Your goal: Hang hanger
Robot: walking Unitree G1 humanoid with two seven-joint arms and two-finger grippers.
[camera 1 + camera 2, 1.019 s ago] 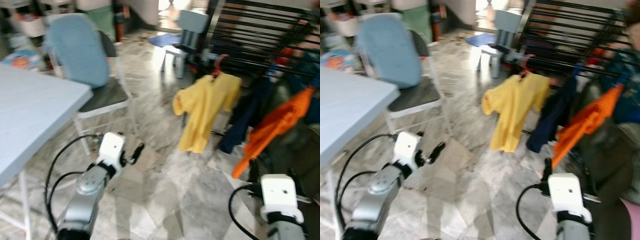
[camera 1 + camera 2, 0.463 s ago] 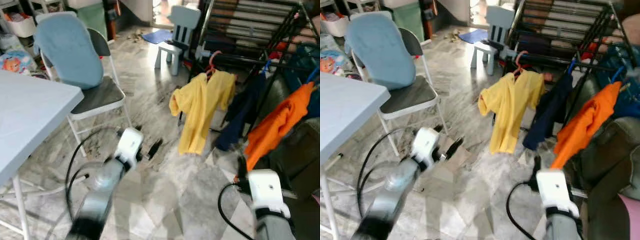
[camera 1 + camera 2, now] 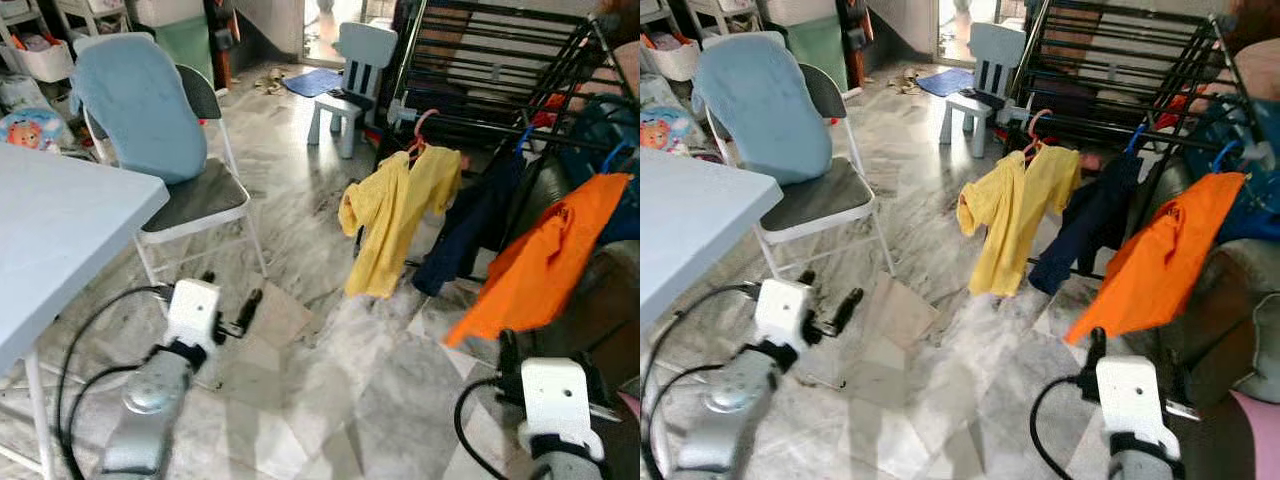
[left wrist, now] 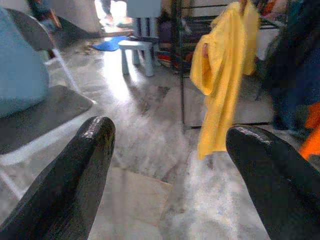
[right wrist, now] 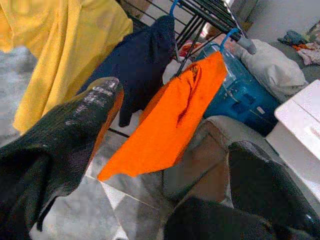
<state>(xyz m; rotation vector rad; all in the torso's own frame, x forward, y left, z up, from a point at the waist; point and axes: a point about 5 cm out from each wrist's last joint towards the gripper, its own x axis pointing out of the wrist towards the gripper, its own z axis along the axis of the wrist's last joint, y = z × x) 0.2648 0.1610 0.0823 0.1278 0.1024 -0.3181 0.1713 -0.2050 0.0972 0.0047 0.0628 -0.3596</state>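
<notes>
- The black metal drying rack (image 3: pixel 470 60) stands at the far right of the room. Three garments hang from its rails on hangers.
- The yellow shirt on a pink plastic hanger (image 3: pixel 395 215) hangs at the rack's near-left corner, with the dark navy garment on a blue hanger (image 3: pixel 470 225) beside it, then the orange shirt on a blue hanger (image 3: pixel 545 265) nearest the right arm.
- The left pincer (image 4: pixel 167 165) hovers high over the grey marble floor (image 3: pixel 330 400), its fingers spread apart and holding nothing; the yellow shirt hangs well ahead of it.
- The right pincer (image 5: pixel 165 165) is also spread and empty, with the orange shirt hanging just beyond its fingertips, apart from them.
- A folding chair draped with a pale blue cover (image 3: pixel 150 110) stands beside the white bench (image 3: pixel 50 230) on the left.
</notes>
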